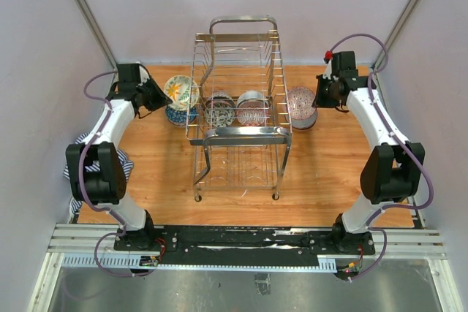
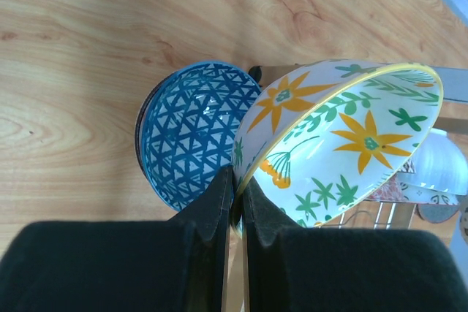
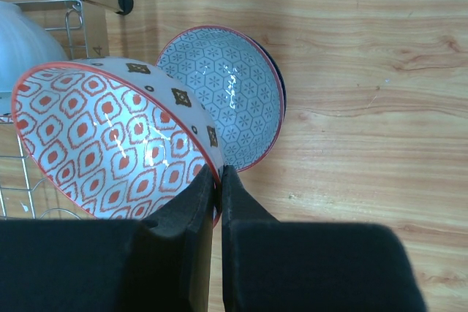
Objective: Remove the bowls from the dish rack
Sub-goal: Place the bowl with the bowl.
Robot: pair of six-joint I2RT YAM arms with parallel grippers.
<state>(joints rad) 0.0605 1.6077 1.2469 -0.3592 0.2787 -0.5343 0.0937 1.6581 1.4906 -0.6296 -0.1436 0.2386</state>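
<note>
Beside dish rack [image 1: 241, 134], left end effector [image 2: 235, 178] clamped on floral bowl [image 2: 344, 144], right end effector [image 3: 219, 174] on red-patterned bowl [image 3: 110, 147], rims part-hidden.

A chrome dish rack [image 1: 245, 134] is seen standing in the middle of a wooden table [image 1: 329, 173], with two patterned bowls [image 1: 219, 110] set on edge inside it, side by side. To the rack's left, a flowered bowl [image 1: 183, 90] is held tilted at the left gripper [image 1: 164, 97], just above a blue bowl [image 1: 178, 115] on the table. To the right, a reddish bowl [image 1: 300, 100] is held at the right gripper [image 1: 320, 96] over another bowl [image 1: 307, 121]. A striped cloth [image 1: 126, 164] is partly hidden beneath the left arm.
</note>
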